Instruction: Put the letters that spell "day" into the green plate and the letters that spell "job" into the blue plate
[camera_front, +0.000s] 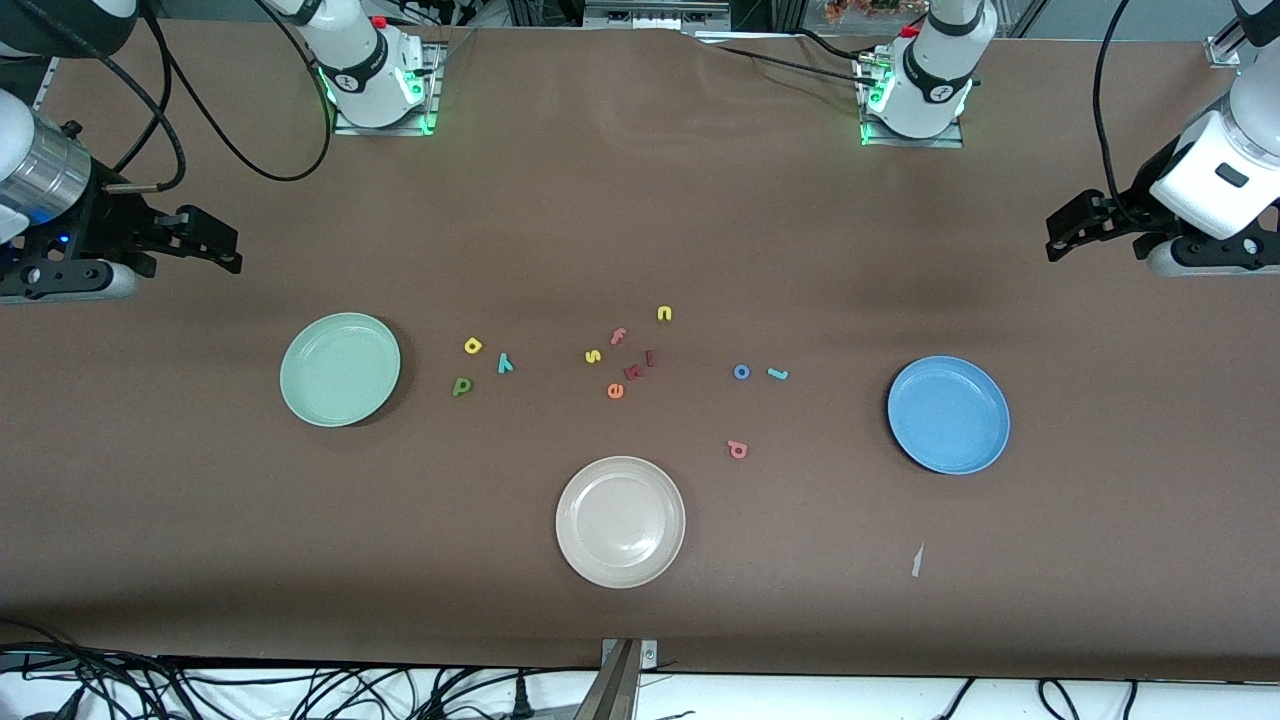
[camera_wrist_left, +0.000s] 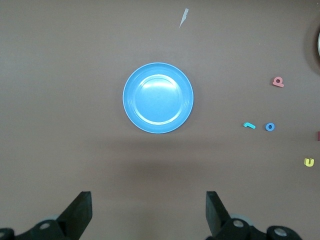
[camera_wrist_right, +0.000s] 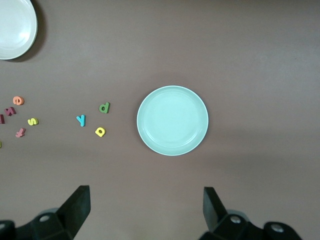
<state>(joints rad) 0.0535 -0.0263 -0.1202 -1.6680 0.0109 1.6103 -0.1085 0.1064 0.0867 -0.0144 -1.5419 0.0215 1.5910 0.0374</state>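
The green plate (camera_front: 340, 368) (camera_wrist_right: 172, 120) lies toward the right arm's end, empty. Beside it on the table are the yellow a (camera_front: 473, 346) (camera_wrist_right: 100, 132), teal y (camera_front: 505, 363) (camera_wrist_right: 81, 120) and dark green d (camera_front: 461, 386) (camera_wrist_right: 104, 107). The blue plate (camera_front: 948, 414) (camera_wrist_left: 158, 97) lies toward the left arm's end, also empty. The blue o (camera_front: 741, 372) (camera_wrist_left: 270, 127) and teal j (camera_front: 777, 374) (camera_wrist_left: 249, 125) lie side by side, with the pink b (camera_front: 738, 450) (camera_wrist_left: 278, 82) nearer the camera. My left gripper (camera_front: 1075, 232) (camera_wrist_left: 149, 210) and right gripper (camera_front: 212, 243) (camera_wrist_right: 146, 207) hang open and empty at the table's ends.
A beige-white plate (camera_front: 620, 521) sits nearest the front camera, mid-table. Between the two letter groups lie a yellow s (camera_front: 593, 356), pink f (camera_front: 618, 336), yellow n (camera_front: 664, 314), orange e (camera_front: 615, 391) and dark red letters (camera_front: 634, 372). A small pale scrap (camera_front: 917, 560) lies near the blue plate.
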